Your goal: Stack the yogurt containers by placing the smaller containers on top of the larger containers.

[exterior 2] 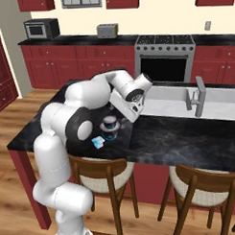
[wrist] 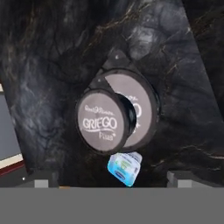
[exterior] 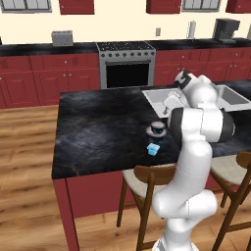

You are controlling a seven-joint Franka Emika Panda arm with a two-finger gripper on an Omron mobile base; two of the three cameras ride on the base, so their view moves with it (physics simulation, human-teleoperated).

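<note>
The narrower round yogurt cup (wrist: 103, 121), with a pale lid, sits on the widest pale-lidded cup (wrist: 142, 107), off-centre on its lid. This stack (exterior: 157, 130) (exterior 2: 110, 127) stands on the black island counter near its front edge. The tiny light-blue squarish cup (wrist: 124, 168) (exterior: 154, 149) (exterior 2: 97, 141) rests on the counter beside the stack, apart from it. My gripper (wrist: 110, 180) hovers above the stack and looks down on it at a slant. It is open, its fingertips (wrist: 41, 179) spread wide with nothing between them.
A steel sink (exterior: 156, 100) with its faucet (exterior 2: 199, 95) is set into the counter just beyond the cups. Wooden stools (exterior: 147, 182) (exterior 2: 108, 173) stand at the island's front edge. The stove (exterior: 126, 63) lines the back wall.
</note>
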